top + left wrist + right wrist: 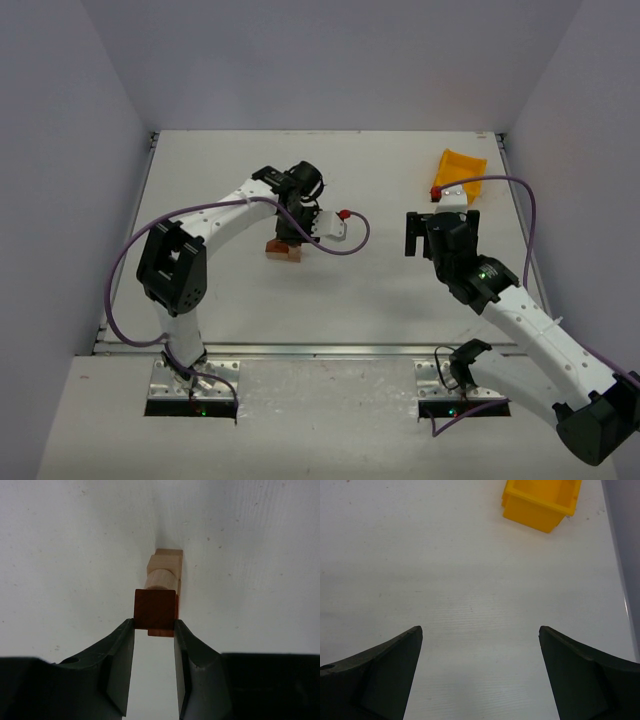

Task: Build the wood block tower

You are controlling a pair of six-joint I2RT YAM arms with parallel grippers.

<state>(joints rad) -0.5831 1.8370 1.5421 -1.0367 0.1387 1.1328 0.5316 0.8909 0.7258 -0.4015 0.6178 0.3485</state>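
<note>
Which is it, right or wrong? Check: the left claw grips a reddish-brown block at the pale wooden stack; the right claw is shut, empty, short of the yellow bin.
Wrong on the right claw: the right wrist view shows it wide open, empty, short of the yellow bin. The rest holds.

Two arms are bolted at the table's (400,300) near edge: one left arm (215,225) and one right arm (530,320). Each carries one gripper with two fingers, so there are two grippers: the left gripper (154,627) and the right gripper (480,630). One yellow bin (540,502) sits near the far right corner. One wood block tower (283,249) stands left of the table's middle. It shows two reddish-brown pieces (155,609) and about three pale pieces (164,564); the full block count cannot be told.
</note>
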